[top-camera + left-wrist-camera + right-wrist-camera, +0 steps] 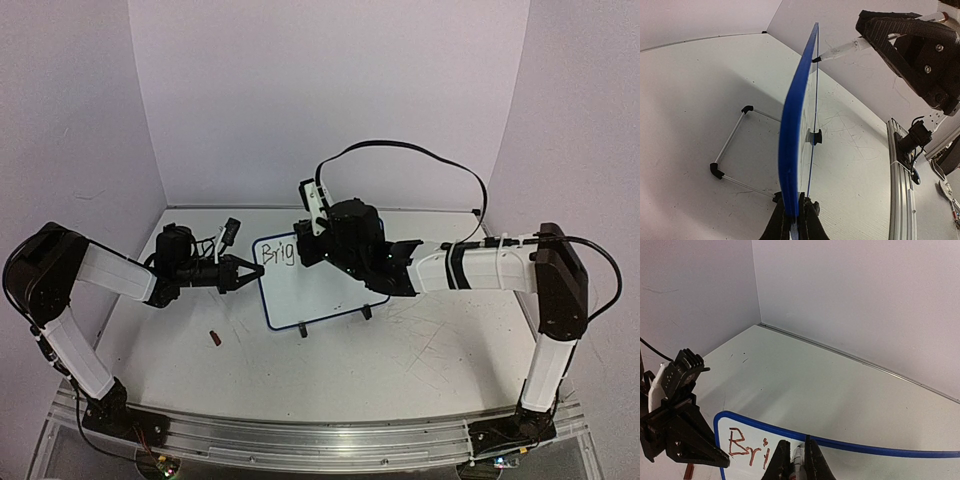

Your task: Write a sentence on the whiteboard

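Pale lilac walls [330,100], scuffed white tabletop [420,350], metal rail [300,440] along its near edge, lighting seemingly even

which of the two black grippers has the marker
The right gripper, pinching the white marker; the left gripper only clamps the edge of the blue-rimmed whiteboard.

The white worktop [400,350] is scuffed with fine scratches, thickest right of centre. Near its middle the whiteboard [310,290] stands leaning back, its two black feet [303,328] touching the surface, a wire stand [730,150] resting behind it. A small dark red piece [214,337] lies left of the board, apart from it
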`<state>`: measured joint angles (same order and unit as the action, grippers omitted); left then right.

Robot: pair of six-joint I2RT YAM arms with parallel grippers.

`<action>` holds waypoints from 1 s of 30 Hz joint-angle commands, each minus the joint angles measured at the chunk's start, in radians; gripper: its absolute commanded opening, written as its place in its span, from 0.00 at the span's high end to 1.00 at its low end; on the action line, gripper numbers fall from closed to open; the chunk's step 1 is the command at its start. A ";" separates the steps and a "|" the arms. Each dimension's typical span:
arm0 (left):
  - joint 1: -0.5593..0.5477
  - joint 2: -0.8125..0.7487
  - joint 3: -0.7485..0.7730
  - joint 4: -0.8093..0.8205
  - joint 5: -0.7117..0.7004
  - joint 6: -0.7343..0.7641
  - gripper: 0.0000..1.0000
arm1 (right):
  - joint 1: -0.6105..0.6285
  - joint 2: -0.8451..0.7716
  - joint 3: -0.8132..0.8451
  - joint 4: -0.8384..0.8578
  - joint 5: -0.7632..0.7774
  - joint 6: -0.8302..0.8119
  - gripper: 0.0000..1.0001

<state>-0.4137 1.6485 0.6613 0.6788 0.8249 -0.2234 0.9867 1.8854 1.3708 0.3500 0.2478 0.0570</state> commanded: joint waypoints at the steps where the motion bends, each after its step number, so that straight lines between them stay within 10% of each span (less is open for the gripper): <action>1: 0.004 -0.026 0.028 -0.027 -0.047 0.075 1.00 | -0.003 0.004 -0.002 0.008 0.014 0.011 1.00; 30: 0.004 -0.031 0.026 -0.030 -0.046 0.073 1.00 | 0.015 -0.003 -0.053 -0.011 0.019 0.069 1.00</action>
<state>-0.4137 1.6474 0.6621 0.6716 0.8196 -0.2237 1.0004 1.8854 1.3056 0.3325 0.2383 0.1284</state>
